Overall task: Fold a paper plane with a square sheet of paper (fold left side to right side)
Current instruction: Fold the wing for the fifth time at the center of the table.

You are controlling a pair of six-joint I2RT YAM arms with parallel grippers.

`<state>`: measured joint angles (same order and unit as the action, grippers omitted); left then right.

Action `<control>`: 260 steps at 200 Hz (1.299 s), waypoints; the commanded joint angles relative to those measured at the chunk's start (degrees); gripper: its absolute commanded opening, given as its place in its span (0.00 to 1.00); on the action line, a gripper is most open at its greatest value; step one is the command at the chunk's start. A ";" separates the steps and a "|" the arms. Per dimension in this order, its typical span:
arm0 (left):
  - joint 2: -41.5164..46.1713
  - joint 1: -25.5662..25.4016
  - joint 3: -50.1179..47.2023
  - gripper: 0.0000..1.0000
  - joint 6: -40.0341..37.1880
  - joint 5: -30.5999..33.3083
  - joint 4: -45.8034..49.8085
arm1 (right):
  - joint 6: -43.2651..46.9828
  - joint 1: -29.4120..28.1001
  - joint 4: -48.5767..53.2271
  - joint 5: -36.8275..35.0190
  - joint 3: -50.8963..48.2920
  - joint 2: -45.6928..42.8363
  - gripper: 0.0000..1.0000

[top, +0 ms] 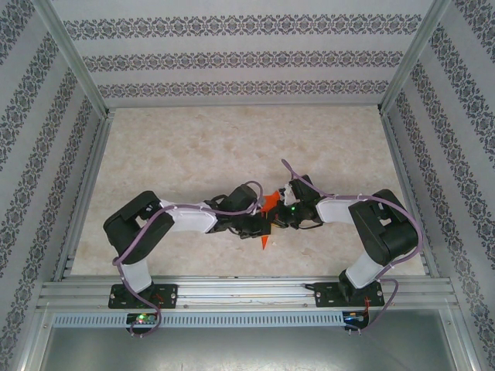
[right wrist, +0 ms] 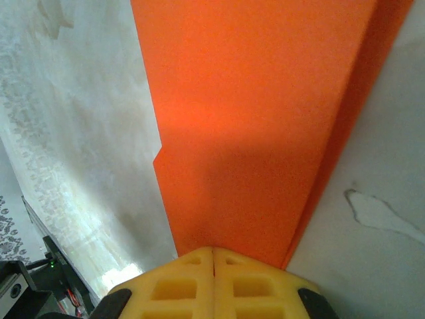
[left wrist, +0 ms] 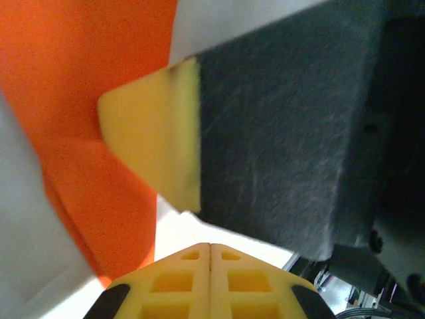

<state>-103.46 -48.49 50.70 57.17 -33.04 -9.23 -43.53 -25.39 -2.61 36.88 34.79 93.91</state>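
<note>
The right claw (right wrist: 213, 251) pinched the paper's (right wrist: 252, 133) narrow end. The left claw (left wrist: 210, 246) sat closed beside its edge, with bare table (top: 193, 147) beyond.

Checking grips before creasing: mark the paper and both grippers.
paper (right wrist: 252, 133): right wrist view, flat orange face.
left gripper (left wrist: 210, 249): left wrist view, closed fingertip seam.
right gripper (right wrist: 214, 254): right wrist view, closed fingertip seam.

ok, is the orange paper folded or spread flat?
Folded: the orange paper shows overlapping layers with a crease along its right edge, and a pointed tip shows from above.
</note>
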 commanded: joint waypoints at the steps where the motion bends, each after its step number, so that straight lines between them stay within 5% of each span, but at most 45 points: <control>1: -1.64 0.76 1.80 0.00 -2.30 -1.31 1.47 | 0.63 -0.89 8.32 -8.76 -2.33 3.78 0.00; 260: -3.16 -1.60 -2.24 0.00 -4.59 -1.77 7.04 | 1.35 -0.23 8.79 -9.46 -1.69 6.20 0.00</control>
<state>-107.44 -48.40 50.68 53.98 -34.26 -10.11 -43.29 -25.39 -1.78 37.76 35.90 95.20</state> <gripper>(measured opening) 0.055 0.046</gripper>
